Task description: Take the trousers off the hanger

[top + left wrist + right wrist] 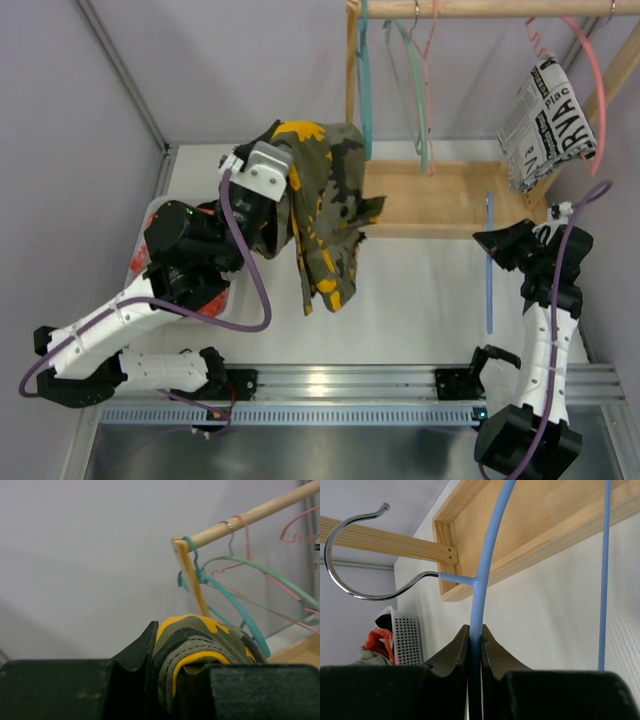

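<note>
Above the white worktop point(420, 300), the left hand point(182, 677) is pinched on a fold of the camouflage trousers point(325, 210), which are held aloft beside the wooden rack point(440, 195). The right hand point(475, 645) is pressed onto the bare blue hanger point(475, 605), whose hook hangs free. These trousers are judged freed; setting them down is left.

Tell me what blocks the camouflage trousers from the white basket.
Only the left arm itself, which reaches over the basket. The trousers hang from the left fingers just right of it, apart from the blue hanger.
</note>
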Robot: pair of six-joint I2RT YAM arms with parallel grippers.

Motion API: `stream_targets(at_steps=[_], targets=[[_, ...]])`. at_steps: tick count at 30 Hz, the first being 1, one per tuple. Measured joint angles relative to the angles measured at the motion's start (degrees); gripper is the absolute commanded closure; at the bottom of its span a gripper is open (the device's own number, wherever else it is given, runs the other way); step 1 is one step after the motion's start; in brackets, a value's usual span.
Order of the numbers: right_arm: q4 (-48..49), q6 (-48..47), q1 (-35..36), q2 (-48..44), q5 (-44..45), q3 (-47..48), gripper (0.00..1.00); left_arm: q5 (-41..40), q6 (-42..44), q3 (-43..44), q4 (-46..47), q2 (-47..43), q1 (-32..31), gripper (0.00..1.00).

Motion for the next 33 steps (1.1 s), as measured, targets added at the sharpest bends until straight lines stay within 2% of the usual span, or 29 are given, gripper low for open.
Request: stream_targets(at_steps=[13, 21, 28, 33], targets=[[-0.70, -1.20, 0.00, 2.38, 0.35, 2.64, 1.00, -4.92, -0.11, 7.52, -3.50, -2.97, 19.12, 1.00], [-0.66, -1.16, 0.00, 2.38, 0.28, 2.64, 1.00, -12.13, -1.29, 13.88, -5.57, -3.56, 36.98, 1.00], [-0.50, -0.70, 0.00, 2.86, -0.70, 2.64, 1.00, -13.88, -8.33, 13.49, -16.39, -11.78, 51.06, 1.00], [-0.22, -0.57, 0.00, 2.80, -1.11, 2.64, 1.00, -14.12, -11.91, 11.30, -23.45, -21.22, 59.78, 1.00]])
